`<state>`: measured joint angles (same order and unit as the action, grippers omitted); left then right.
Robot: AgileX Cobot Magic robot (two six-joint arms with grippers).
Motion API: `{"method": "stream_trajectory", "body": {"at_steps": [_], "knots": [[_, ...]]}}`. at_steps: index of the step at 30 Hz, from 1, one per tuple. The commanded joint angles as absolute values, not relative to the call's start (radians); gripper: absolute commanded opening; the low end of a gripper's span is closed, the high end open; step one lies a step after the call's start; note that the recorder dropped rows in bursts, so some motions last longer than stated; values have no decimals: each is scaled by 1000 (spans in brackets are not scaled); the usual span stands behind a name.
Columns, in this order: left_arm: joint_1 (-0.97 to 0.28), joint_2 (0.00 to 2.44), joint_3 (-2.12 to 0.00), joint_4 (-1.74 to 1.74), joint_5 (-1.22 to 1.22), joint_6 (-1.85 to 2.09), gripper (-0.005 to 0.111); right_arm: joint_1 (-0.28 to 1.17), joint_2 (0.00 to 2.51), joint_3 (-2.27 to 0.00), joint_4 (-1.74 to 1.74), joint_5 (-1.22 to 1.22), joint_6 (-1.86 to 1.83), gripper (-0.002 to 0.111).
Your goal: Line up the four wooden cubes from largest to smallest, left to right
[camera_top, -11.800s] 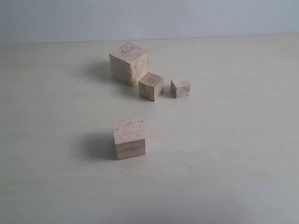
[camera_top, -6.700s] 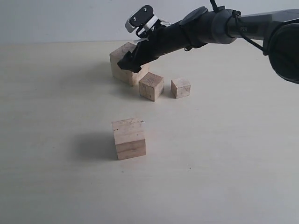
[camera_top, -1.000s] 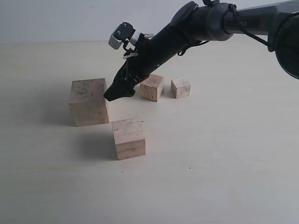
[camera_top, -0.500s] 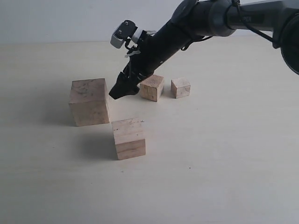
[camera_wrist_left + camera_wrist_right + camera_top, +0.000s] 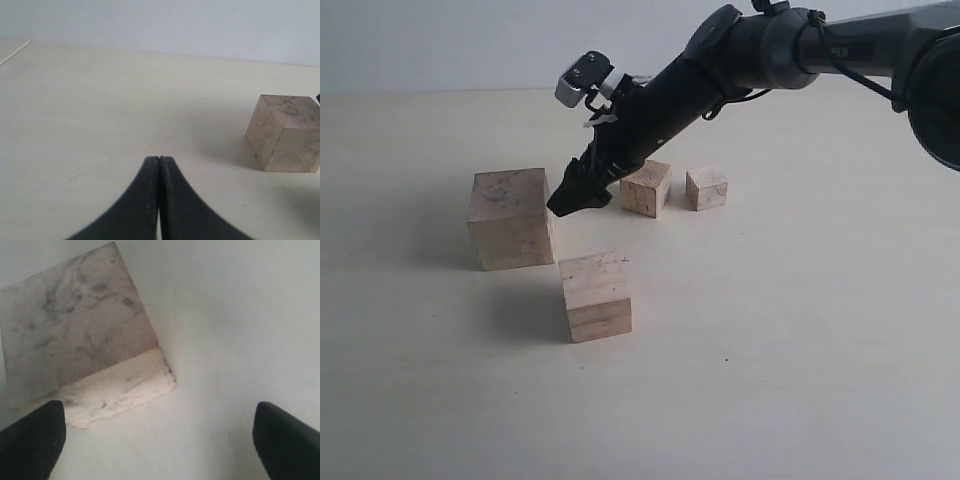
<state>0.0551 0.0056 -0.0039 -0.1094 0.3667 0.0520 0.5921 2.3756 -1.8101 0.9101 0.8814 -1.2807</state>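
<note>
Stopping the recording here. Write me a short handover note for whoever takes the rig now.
Left gripper: shut, empty, apart from the cubes.
Right gripper: open, empty, just right of the largest cube.
Done: largest cube stands leftmost; third cube and smallest cube sit side by side further right, in order.
Left: second-largest cube sits in front, out of line; it belongs between largest and third.

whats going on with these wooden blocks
The right gripper hovers open beside the largest cube, holding nothing. That cube stands at the left. The third-largest cube and the smallest cube sit side by side farther back on its right, while the second-largest cube stands alone nearer the camera, not yet in the row. The left gripper is shut and empty, apart from the cubes.
</note>
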Motion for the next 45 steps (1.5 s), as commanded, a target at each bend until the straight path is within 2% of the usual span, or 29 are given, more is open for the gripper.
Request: {"method": "stream_trajectory", "body": {"at_steps": [1, 45], "knots": [[49, 0, 0, -108, 355, 47, 0, 594, 2375, -1810, 935, 878, -1279, 94], [49, 0, 0, -108, 355, 47, 0, 617, 2375, -1810, 876, 888, -1139, 94]]}}
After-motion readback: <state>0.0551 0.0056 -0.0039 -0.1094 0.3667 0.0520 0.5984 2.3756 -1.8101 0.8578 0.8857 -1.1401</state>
